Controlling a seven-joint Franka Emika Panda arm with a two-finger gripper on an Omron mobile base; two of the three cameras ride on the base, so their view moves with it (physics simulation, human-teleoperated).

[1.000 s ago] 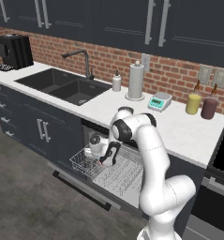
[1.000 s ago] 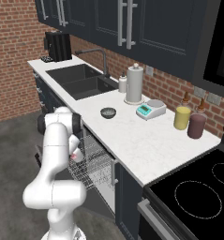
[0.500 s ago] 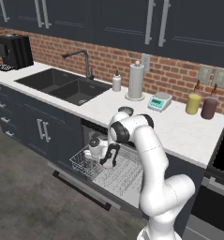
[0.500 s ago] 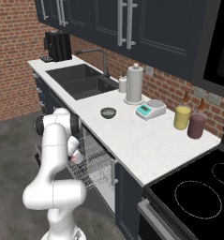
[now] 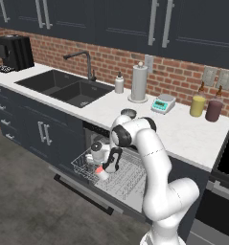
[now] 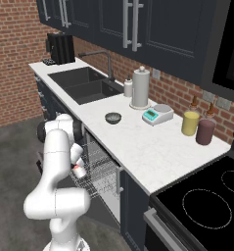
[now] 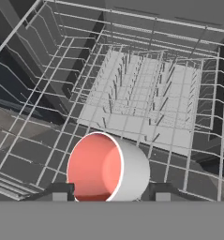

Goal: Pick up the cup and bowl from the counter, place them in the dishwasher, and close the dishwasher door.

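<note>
The pulled-out wire rack [image 7: 146, 98] of the dishwasher [image 5: 111, 179] is open from above, but its rows of upright tines and side wires crowd the floor of it, and the cup [image 7: 108, 166] lies on its side between the fingertips [image 7: 59, 192] of the gripper [image 7: 108, 194], blocking the near part. On the tabletop [image 6: 138, 142], the bowl [image 6: 113, 117] stands apart with bare surface all round it. The paper towel roll [image 6: 140, 88], soap bottle [image 6: 128, 88], scale [image 6: 157, 115] and two canisters [image 6: 190, 122] line the back wall behind it.
</note>
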